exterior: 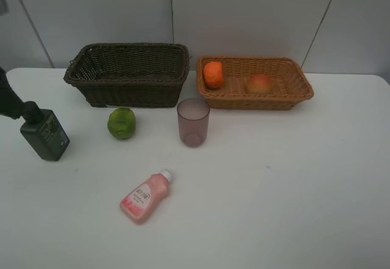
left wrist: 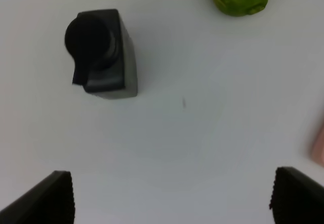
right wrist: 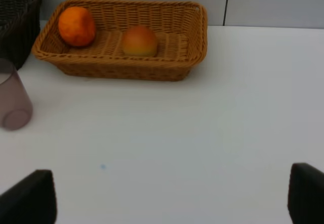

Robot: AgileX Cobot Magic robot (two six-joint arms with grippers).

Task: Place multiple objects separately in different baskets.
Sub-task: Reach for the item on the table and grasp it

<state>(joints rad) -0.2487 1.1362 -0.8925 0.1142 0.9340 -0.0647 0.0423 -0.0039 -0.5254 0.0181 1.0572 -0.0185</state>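
Note:
An orange tangerine (exterior: pixel 214 74) and a red-yellow peach (exterior: pixel 260 84) lie in the light tan basket (exterior: pixel 256 101). The dark brown basket (exterior: pixel 128 90) shows nothing inside. In front of it stand a bumpy green citrus (exterior: pixel 122 123) and a mauve cup (exterior: pixel 193 122). A pink bottle (exterior: pixel 145 196) lies on its side nearer the front. The dark green pump bottle (exterior: pixel 44 134) stands at the far left. My left gripper (left wrist: pixel 174 198) hangs open above the table, short of the pump bottle (left wrist: pixel 101 51). My right gripper (right wrist: pixel 167 198) is open over bare table, facing the tan basket (right wrist: pixel 121 71).
The white table (exterior: pixel 292 178) ends at a grey panelled wall behind the baskets. My left arm (exterior: pixel 7 98) enters at the left edge, close to the pump bottle. The right wrist view catches the cup (right wrist: pixel 14 102) and a corner of the dark basket (right wrist: pixel 17 11).

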